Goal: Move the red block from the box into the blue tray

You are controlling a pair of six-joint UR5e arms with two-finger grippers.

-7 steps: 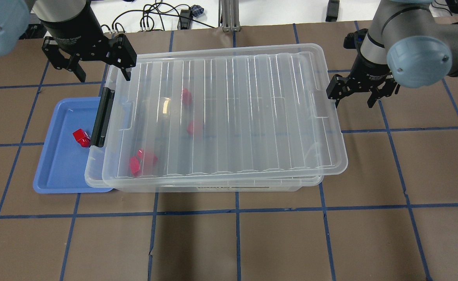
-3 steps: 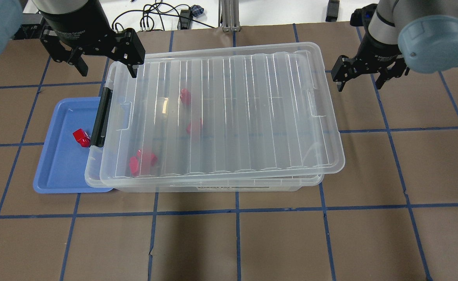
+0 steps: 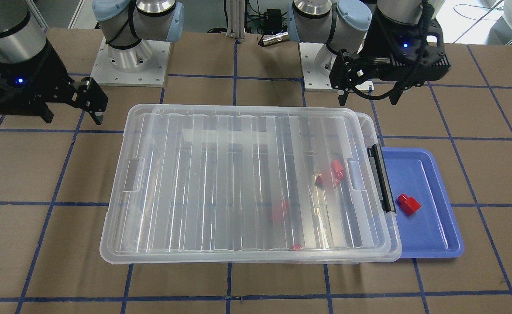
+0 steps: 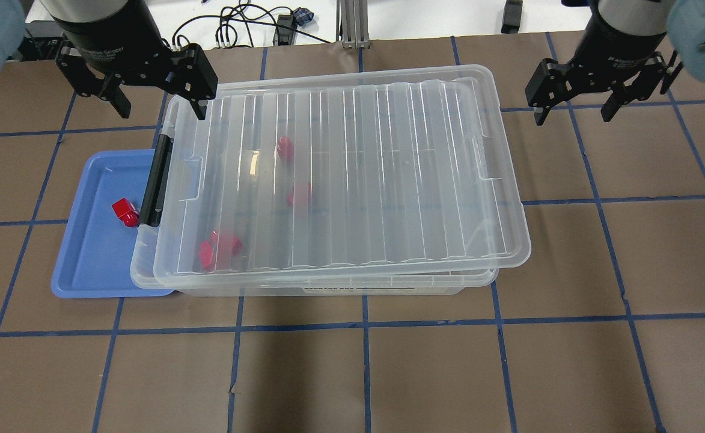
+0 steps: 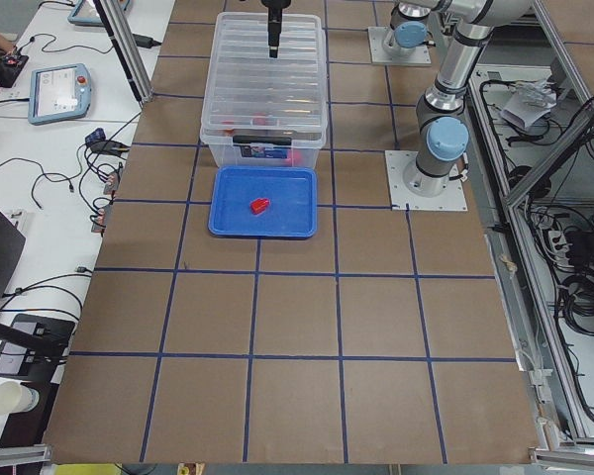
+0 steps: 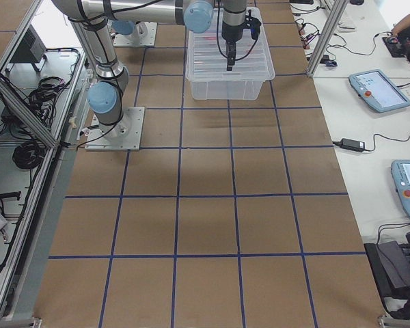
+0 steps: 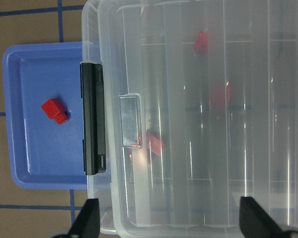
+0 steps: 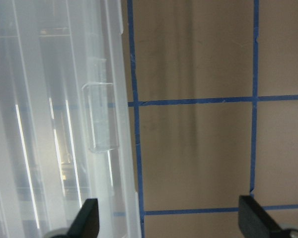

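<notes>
One red block [image 4: 125, 211] lies in the blue tray [image 4: 88, 270], left of the box [image 4: 328, 287]. It also shows in the left wrist view [image 7: 54, 110] and the front view [image 3: 408, 204]. The box's clear ribbed lid [image 4: 388, 168] lies on it, slightly askew. Its black latch handle [image 4: 157, 180] overhangs the tray. Several more red blocks [image 4: 220, 248] lie inside under the lid. My left gripper [image 4: 161, 113] is open and empty above the box's back left corner. My right gripper [image 4: 573, 117] is open and empty, to the right of the box's back right corner.
The brown table [image 4: 364, 373] carries a grid of blue tape. Cables [image 4: 250, 24] lie beyond its back edge. The tray's right edge is tucked under the box's left end. Both robot bases [image 3: 129, 56] stand behind the box in the front view.
My right gripper has moved up and back, away from the lid's right end. My left gripper has shifted slightly back. The lid has settled a little to the left on the box.
</notes>
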